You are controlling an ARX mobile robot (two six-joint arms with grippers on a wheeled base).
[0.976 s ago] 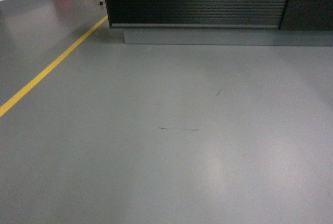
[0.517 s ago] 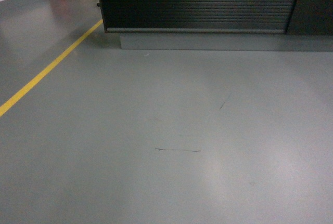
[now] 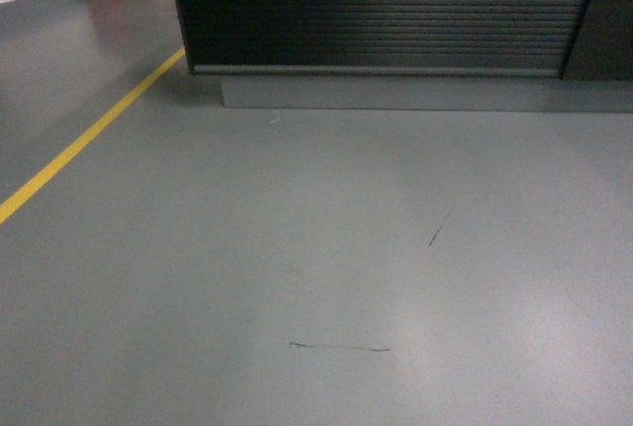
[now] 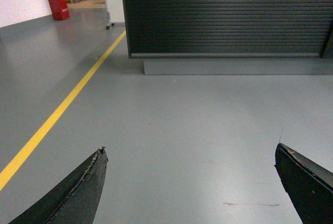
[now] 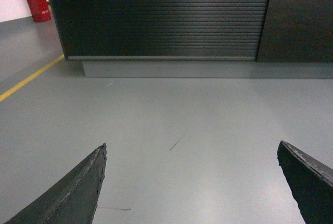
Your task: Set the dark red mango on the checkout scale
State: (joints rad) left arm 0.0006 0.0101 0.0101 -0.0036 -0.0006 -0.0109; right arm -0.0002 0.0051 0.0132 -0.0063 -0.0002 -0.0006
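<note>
Readable text: none in any view.
Red box-shaped container (image 4: 58, 2) left of the black ribbed-front counter (image 4: 229, 16): pale marks on its face, too blurred to read.
Yellow painted line (image 3: 89, 139) on the grey floor: plain stripe, no lettering.

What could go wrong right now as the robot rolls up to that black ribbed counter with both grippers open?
1. The checkout already fills the top of the head view; rolling further risks bumping the grey plinth.
2. The left gripper and right gripper are both open and empty, and no mango or scale is in view, so nothing can be placed yet.
3. The countertop is out of frame, so its contents can't be checked.
</note>
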